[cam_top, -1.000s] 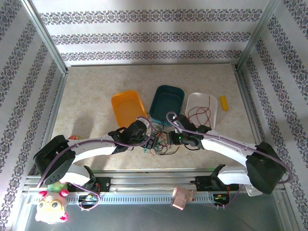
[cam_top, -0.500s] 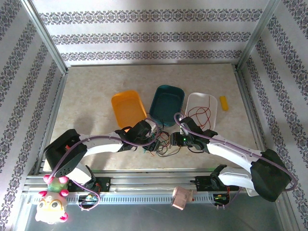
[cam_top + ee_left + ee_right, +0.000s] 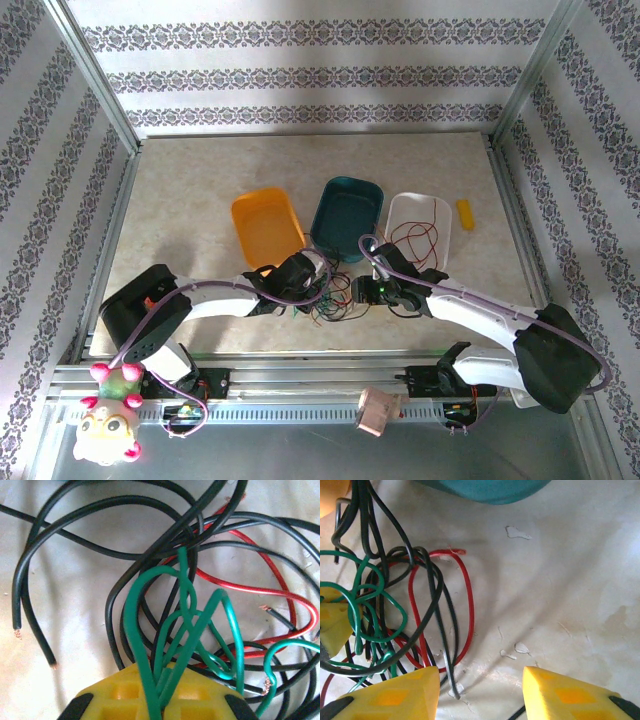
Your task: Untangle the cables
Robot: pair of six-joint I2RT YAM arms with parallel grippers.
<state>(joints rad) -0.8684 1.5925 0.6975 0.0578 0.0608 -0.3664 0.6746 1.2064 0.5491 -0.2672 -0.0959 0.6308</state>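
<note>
Item: cables (image 3: 335,302), a tangled heap of red/green/black strands, found on table (image 3: 190,200) nr front edge, between the two grippers and just in front of teal tray (image 3: 347,212).
L gripper (image 3: 318,292): placed at heap's left side. In wrist view the yellow fingers (image 3: 120,697) were seen closed together, w/ green cable (image 3: 182,630) pinched between them.
Green cable: looped several times above the pinch, laid across black cables (image 3: 100,510) and a red cable (image 3: 280,587).
R gripper (image 3: 360,292): placed at heap's right side. Fingers (image 3: 395,695) were about half open, w/ only bare table and one black cable end (image 3: 451,680) seen in the gap. Nothing was held.
Cable ends: bare copper tips noted on several black strands.
Orange tray (image 3: 265,225): left of teal tray, nothing seen inside.
White tray (image 3: 425,215): right of teal tray, loose red strands (image 3: 412,240) inside.
Yellow piece (image 3: 465,214): small, on table just right of white tray; type not identifiable.
Plush toy (image 3: 105,428): on frame at front left, well apart from heap.
</note>
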